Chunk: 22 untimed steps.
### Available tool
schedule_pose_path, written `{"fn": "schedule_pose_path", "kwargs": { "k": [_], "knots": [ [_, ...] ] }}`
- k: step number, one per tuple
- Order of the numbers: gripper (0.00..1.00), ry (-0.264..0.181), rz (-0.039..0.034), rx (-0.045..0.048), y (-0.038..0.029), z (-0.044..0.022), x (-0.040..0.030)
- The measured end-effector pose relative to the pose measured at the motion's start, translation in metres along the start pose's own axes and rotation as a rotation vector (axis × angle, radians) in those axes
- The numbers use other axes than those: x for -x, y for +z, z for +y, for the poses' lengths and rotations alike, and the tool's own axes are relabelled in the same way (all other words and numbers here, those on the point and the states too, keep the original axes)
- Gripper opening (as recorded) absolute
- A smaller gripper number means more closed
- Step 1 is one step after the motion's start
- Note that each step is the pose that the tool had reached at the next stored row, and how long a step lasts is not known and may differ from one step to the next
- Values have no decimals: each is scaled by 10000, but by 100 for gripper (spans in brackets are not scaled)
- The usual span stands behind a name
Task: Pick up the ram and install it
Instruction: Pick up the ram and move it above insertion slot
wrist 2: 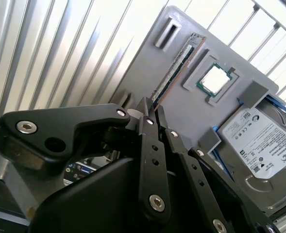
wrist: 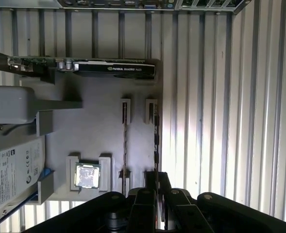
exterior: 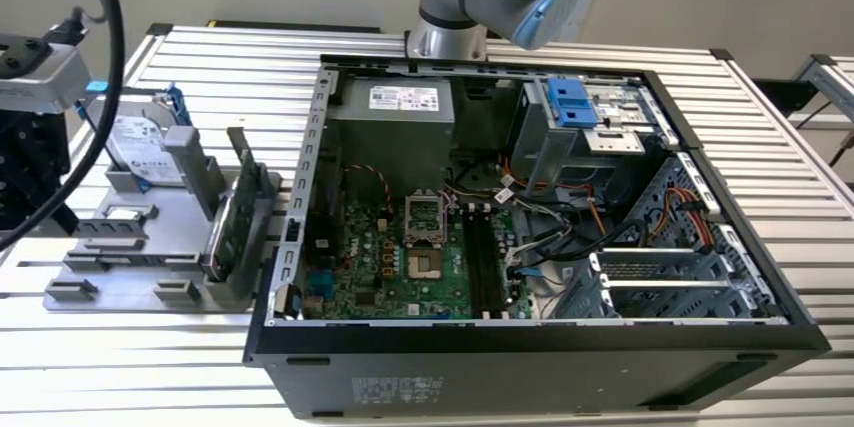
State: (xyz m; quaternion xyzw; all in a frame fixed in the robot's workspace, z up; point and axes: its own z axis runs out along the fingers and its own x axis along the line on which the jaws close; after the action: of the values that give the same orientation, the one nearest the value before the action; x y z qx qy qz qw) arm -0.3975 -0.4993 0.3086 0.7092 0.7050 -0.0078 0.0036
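Note:
The ram is a thin dark stick held on edge above the grey holder tray, near the tray's edge. In both wrist views my gripper has its black fingers drawn close together on the two faces of the ram at its near end. The rest of the stick runs away from the fingertips. In the exterior view the tray lies at the left. The open computer case stands beside it, with the motherboard's dark memory slots showing.
On the tray sit a processor chip, a silver hard drive with blue rails and a green expansion card standing upright. The table is ribbed aluminium. Cables hang at the exterior view's left.

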Motion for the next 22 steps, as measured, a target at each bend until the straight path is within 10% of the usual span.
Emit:
{"fn": "schedule_pose_path", "kwargs": {
  "k": [22],
  "knots": [
    [0,0,0,0,-137,-1,2]
  ]
}}
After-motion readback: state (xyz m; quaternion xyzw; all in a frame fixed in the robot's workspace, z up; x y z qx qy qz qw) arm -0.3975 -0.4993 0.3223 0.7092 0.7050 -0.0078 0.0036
